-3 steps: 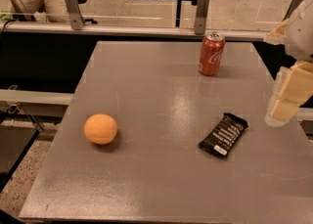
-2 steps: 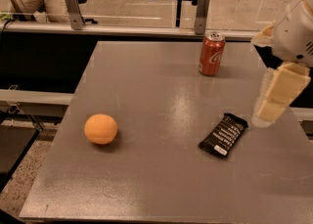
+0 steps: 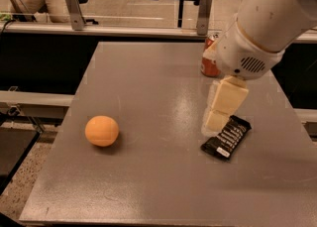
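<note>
My gripper (image 3: 216,120) hangs from the white arm (image 3: 270,18) at the right, its cream fingers pointing down well above the grey table (image 3: 148,87). It is nearest to a black snack bar (image 3: 226,137), which lies flat just right of and below the fingertips. A red soda can (image 3: 210,62) stands behind the arm, mostly hidden by the wrist. An orange (image 3: 101,131) rests on the table's left side, well away from the gripper.
Beyond the table's far edge runs a low metal rail (image 3: 99,28) with two upright posts. Office chairs and desks stand on the floor behind. A lower shelf (image 3: 29,103) sits to the table's left.
The arm has swung in from the right edge toward the table's middle and come closer to the camera. Its wrist now covers most of the can, and the fingers are over the snack bar's left end.
</note>
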Action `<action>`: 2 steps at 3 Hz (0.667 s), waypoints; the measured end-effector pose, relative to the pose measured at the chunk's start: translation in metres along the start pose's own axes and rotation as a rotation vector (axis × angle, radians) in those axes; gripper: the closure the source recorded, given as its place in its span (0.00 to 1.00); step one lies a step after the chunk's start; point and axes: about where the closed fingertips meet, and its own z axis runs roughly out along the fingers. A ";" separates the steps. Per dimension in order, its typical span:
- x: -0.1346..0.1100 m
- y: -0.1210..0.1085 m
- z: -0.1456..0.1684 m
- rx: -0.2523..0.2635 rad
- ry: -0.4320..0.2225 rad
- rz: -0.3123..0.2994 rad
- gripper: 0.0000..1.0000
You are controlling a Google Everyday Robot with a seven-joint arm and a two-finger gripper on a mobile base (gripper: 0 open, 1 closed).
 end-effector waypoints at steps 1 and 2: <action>-0.041 0.011 0.033 -0.035 -0.050 -0.016 0.00; -0.062 0.015 0.055 -0.054 -0.072 -0.017 0.00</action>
